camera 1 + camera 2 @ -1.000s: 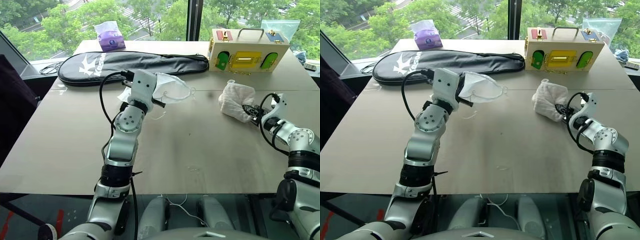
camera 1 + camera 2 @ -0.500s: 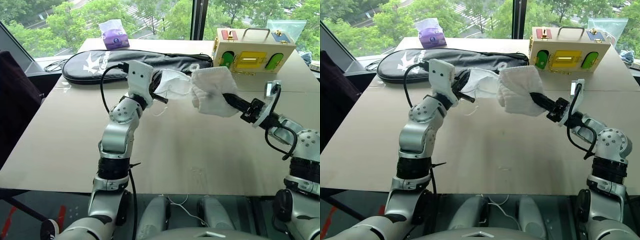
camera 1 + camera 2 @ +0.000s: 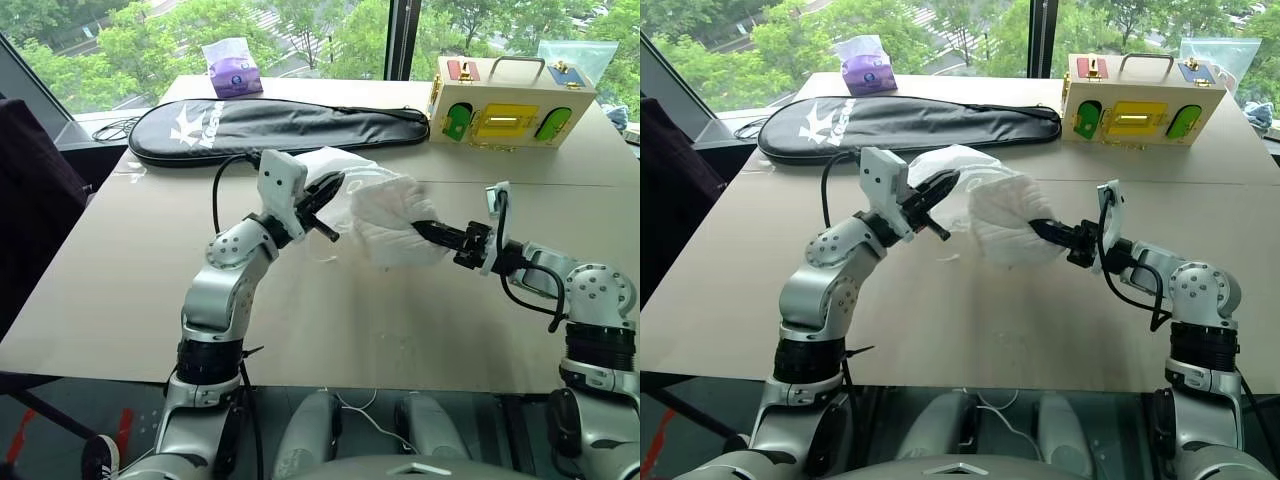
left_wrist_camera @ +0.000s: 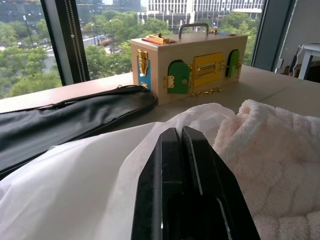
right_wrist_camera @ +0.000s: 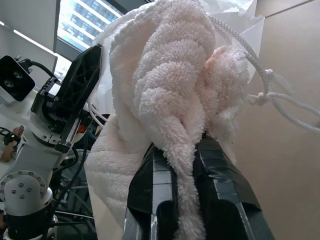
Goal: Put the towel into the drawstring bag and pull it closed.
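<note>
Hanging above the middle of the tabletop [image 3: 120,290], the drawstring bag [image 3: 345,175] is held at its mouth by the left tool [image 3: 325,190], whose fingers are pressed together on the thin fabric. The towel [image 3: 395,230] is gripped by the right tool [image 3: 425,229], closed on a fold of it, and is seen pushed partly into the bag's open mouth, with the white fabric beside and behind it. A knotted cord [image 5: 265,85] of the bag is seen just beside the towel. Behind them, a black racket case [image 3: 270,125], a wooden box [image 3: 510,100] and a purple packet [image 3: 232,70] are resting on the tabletop.
</note>
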### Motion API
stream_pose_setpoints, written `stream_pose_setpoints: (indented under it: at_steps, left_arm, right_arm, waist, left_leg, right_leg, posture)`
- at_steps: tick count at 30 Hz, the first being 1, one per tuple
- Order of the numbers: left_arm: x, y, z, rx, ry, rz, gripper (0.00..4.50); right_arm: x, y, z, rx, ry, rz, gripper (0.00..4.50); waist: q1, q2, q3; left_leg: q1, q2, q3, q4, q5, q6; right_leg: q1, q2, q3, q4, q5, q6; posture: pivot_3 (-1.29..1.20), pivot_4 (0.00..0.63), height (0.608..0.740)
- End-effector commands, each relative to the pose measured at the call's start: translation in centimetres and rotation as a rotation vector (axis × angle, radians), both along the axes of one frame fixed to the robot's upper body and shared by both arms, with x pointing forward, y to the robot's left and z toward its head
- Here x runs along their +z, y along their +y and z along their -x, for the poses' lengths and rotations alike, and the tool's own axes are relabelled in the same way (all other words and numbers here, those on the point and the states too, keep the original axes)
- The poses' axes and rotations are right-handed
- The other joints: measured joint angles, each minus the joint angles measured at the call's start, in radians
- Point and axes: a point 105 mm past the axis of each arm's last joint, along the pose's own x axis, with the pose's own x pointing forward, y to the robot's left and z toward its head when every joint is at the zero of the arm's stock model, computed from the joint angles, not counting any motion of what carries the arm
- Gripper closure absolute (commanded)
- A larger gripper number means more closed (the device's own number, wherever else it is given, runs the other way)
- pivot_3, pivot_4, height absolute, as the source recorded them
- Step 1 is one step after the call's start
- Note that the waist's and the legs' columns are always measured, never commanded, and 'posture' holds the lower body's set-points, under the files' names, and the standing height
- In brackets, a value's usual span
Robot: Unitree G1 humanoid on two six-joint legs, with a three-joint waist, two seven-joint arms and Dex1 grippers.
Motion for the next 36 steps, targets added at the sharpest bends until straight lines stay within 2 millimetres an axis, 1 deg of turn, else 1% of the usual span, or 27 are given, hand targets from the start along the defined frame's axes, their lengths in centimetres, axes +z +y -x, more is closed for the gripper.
stream_pose_setpoints:
  at_steps: [1, 4, 7, 9, 10, 12, 14, 17, 19, 22, 25, 27, 29, 30, 31, 32, 33, 34, 36]
  left_arm:
    - [1.0, -0.9, 1.4, -0.055, -0.104, -0.042, 4.50]
    - [0.6, -1.2, 1.6, -0.059, -0.108, -0.053, 4.50]
    - [0.4, -1.3, 1.7, -0.057, -0.101, -0.047, 4.50]
    - [0.3, -1.4, 1.6, -0.048, -0.087, -0.032, 4.50]
    - [0.2, -1.4, 1.6, -0.044, -0.085, -0.030, 4.50]
    - [0.1, -1.5, 1.5, -0.035, -0.076, -0.024, 4.50]
    - [0.0, -1.7, 1.5, -0.034, -0.069, -0.021, 4.50]
    - [-0.2, -2.0, 1.9, -0.053, -0.061, -0.027, 4.50]
    - [-0.3, -2.1, 2.0, -0.067, -0.043, -0.020, 4.50]
    - [-0.7, -2.2, 2.3, -0.090, 0.013, 0.001, 4.50]
    - [-0.8, -2.6, 2.4, -0.113, 0.081, 0.030, 4.50]
    - [-0.6, -3.1, 2.7, -0.140, 0.100, 0.044, 4.50]
    - [-0.5, -3.6, 3.1, -0.167, 0.101, 0.036, 4.50]
    - [-0.5, -3.8, 3.2, -0.178, 0.105, 0.036, 4.50]
    - [-0.5, -3.9, 3.3, -0.186, 0.107, 0.039, 4.50]
    - [-0.4, -4.1, 3.4, -0.193, 0.107, 0.044, 4.50]
    - [-0.2, -4.2, 3.4, -0.201, 0.104, 0.051, 4.50]
    - [0.0, -4.3, 3.5, -0.212, 0.099, 0.059, 4.50]
    - [0.3, -4.4, 3.7, -0.226, 0.092, 0.069, 4.50]
  right_arm:
    - [0.8, 0.3, 0.1, 0.013, 0.058, -0.059, 4.47]
    - [0.4, 0.5, -0.7, -0.038, 0.154, -0.116, 4.47]
    - [0.2, 0.4, -2.1, -0.137, 0.236, -0.189, 4.47]
    - [0.3, 0.9, -2.4, -0.161, 0.278, -0.240, 4.47]
    - [0.3, 1.3, -2.3, -0.159, 0.293, -0.252, 4.47]
    - [0.1, 2.8, -1.3, -0.110, 0.282, -0.187, 4.47]
    - [0.4, 4.1, -0.7, -0.075, 0.270, -0.181, 4.47]
    - [0.9, 5.0, -0.6, -0.081, 0.254, -0.188, 4.47]
    - [1.2, 4.9, -1.4, -0.148, 0.247, -0.222, 4.47]
    - [1.8, 4.1, -3.2, -0.293, 0.261, -0.339, 4.47]
    - [1.9, 4.0, -3.9, -0.363, 0.272, -0.408, 4.47]
    - [2.3, 5.4, -3.2, -0.311, 0.219, -0.369, 4.47]
    - [2.9, 7.7, -1.3, -0.165, 0.137, -0.298, 4.47]
    - [2.8, 8.5, -0.5, -0.117, 0.114, -0.270, 4.47]
    - [2.7, 8.8, -0.2, -0.100, 0.109, -0.261, 4.47]
    - [2.4, 8.7, -0.2, -0.108, 0.107, -0.256, 4.47]
    - [1.7, 8.0, -1.3, -0.194, 0.098, -0.219, 4.47]
    - [0.9, 6.8, -2.6, -0.304, 0.109, -0.200, 4.47]
    - [0.3, 5.8, -3.6, -0.385, 0.108, -0.198, 4.47]
  waist:
    - [0.000, 0.000, 0.000]
    - [-0.001, 0.000, 0.000]
    - [-0.002, 0.001, 0.000]
    - [-0.002, 0.001, 0.000]
    - [-0.002, 0.001, 0.000]
    - [-0.003, 0.001, 0.000]
    - [-0.004, 0.001, 0.000]
    - [-0.007, 0.001, 0.001]
    - [-0.008, 0.001, 0.001]
    - [-0.008, 0.001, 0.001]
    - [-0.009, 0.001, 0.001]
    - [-0.009, 0.001, 0.001]
    - [-0.011, 0.002, 0.002]
    - [-0.014, 0.002, 0.002]
    - [-0.016, 0.003, 0.002]
    - [-0.019, 0.003, 0.002]
    - [-0.020, 0.003, 0.002]
    - [-0.022, 0.003, 0.002]
    - [-0.023, 0.003, 0.002]
  left_leg:
    - [0.000, 0.000, 0.000, 0.000, 0.000, 0.000]
    - [0.001, 0.000, 0.000, 0.000, 0.000, 0.000]
    - [0.001, 0.000, 0.000, 0.000, 0.000, 0.000]
    - [0.000, 0.000, 0.000, 0.000, 0.000, 0.000]
    - [0.000, 0.000, 0.000, 0.000, 0.000, 0.000]
    - [0.000, 0.000, 0.000, 0.000, 0.000, 0.000]
    - [0.000, 0.000, 0.000, -0.001, 0.000, 0.000]
    - [0.000, 0.000, 0.000, -0.001, 0.000, 0.000]
    - [0.000, 0.000, 0.000, -0.001, 0.000, 0.000]
    - [0.000, 0.000, 0.000, 0.000, 0.000, 0.000]
    - [0.000, 0.000, 0.000, 0.000, 0.000, 0.000]
    - [0.000, 0.000, 0.000, 0.000, 0.000, 0.000]
    - [0.000, 0.000, 0.000, -0.001, 0.000, 0.000]
    - [0.000, 0.000, 0.000, -0.001, 0.000, 0.000]
    - [0.000, 0.000, 0.000, -0.001, 0.000, 0.000]
    - [0.000, 0.001, 0.000, -0.001, 0.000, 0.000]
    - [0.000, 0.001, 0.000, -0.001, 0.000, 0.000]
    - [0.001, 0.001, 0.000, -0.001, 0.000, 0.000]
    - [0.001, 0.000, 0.000, -0.001, 0.000, 0.000]
  right_leg:
    - [0.000, 0.000, 0.000, 0.000, 0.000, 0.000]
    - [0.000, -0.001, 0.000, 0.001, 0.000, 0.000]
    - [0.000, 0.000, 0.000, 0.001, 0.000, 0.000]
    - [0.000, 0.002, 0.000, 0.001, 0.000, 0.000]
    - [0.000, 0.002, 0.000, 0.000, 0.000, 0.000]
    - [0.000, 0.002, -0.001, 0.000, 0.000, 0.000]
    - [0.000, 0.003, -0.001, 0.000, 0.000, 0.000]
    - [0.000, 0.003, -0.001, 0.000, 0.000, 0.000]
    - [0.000, 0.004, -0.001, 0.001, 0.000, 0.000]
    - [0.000, 0.005, -0.001, 0.001, 0.000, 0.000]
    - [0.000, 0.005, -0.001, 0.001, 0.000, 0.000]
    - [0.000, 0.005, -0.001, 0.000, 0.000, 0.000]
    - [0.000, 0.005, -0.001, 0.000, 0.000, 0.000]
    - [0.000, 0.005, -0.001, 0.000, 0.000, 0.000]
    - [-0.001, 0.005, -0.001, 0.000, 0.000, 0.000]
    - [-0.001, 0.005, -0.001, 0.000, 0.000, 0.000]
    - [0.000, 0.005, -0.001, 0.000, 0.000, 0.000]
    - [0.000, 0.005, -0.001, 0.000, 0.000, 0.000]
    - [0.000, 0.005, -0.001, 0.001, 0.000, 0.000]
  posture:
    - [0.00, 0.150, 0.740]
    - [0.00, 0.150, 0.740]
    - [0.00, 0.150, 0.740]
    - [0.00, 0.150, 0.740]
    - [0.00, 0.150, 0.740]
    - [0.00, 0.150, 0.740]
    - [0.00, 0.150, 0.740]
    - [0.00, 0.150, 0.740]
    - [0.00, 0.150, 0.740]
    - [0.00, 0.150, 0.740]
    - [0.00, 0.150, 0.740]
    - [0.00, 0.150, 0.740]
    - [0.00, 0.150, 0.740]
    - [0.00, 0.150, 0.740]
    - [0.00, 0.150, 0.740]
    - [0.00, 0.150, 0.740]
    - [0.00, 0.150, 0.740]
    - [0.00, 0.150, 0.740]
    - [0.00, 0.150, 0.740]
